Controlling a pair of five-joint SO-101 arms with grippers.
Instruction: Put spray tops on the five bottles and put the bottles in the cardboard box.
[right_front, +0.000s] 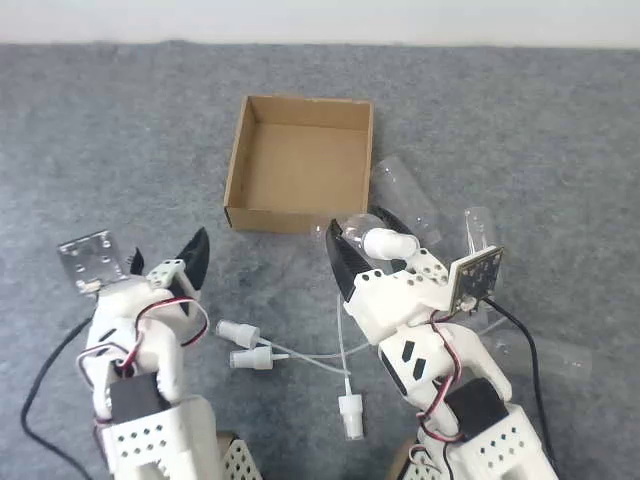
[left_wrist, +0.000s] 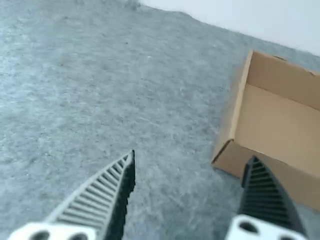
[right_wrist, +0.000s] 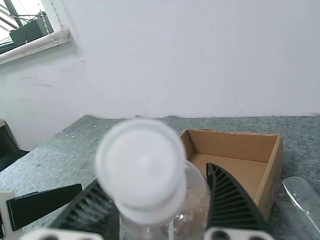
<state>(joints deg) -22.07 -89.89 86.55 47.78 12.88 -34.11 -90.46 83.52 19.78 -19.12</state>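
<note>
High view records one box (right_front: 300, 175), open side up at the far middle of the grey table (right_front: 120, 130), its bare floor showing. Spray tops number five, one mostly hidden under the right arm. Three others lie loose, each trailing a tube: a first top (right_front: 238, 332) and a second top (right_front: 252, 358) close together between the two arms, and a third top (right_front: 352, 415) nearer the right arm's base. A fourth top (right_front: 390, 243) sits on the held bottle (right_wrist: 192, 202), which the right gripper (right_front: 362, 228) clamps between its fingers just off the box's near right corner. In the right wrist view that top's white cap faces the camera, with the box (right_wrist: 235, 145) beyond. Loose clear bottles counted with confidence: three, all lying on the right side. One bottle (right_front: 405, 195) is just beside the box's right wall, another bottle (right_front: 480, 230) is right of the gripper, and a last bottle (right_front: 555, 355) is beside the right arm. Whether a further one lies against that arm cannot be told. Left gripper (right_front: 168, 252) sits near the box's left front corner with fingers spread wide and nothing between them. The left wrist view confirms this gripper (left_wrist: 192, 159) over bare table, with the box (left_wrist: 280, 120) ahead.
</note>
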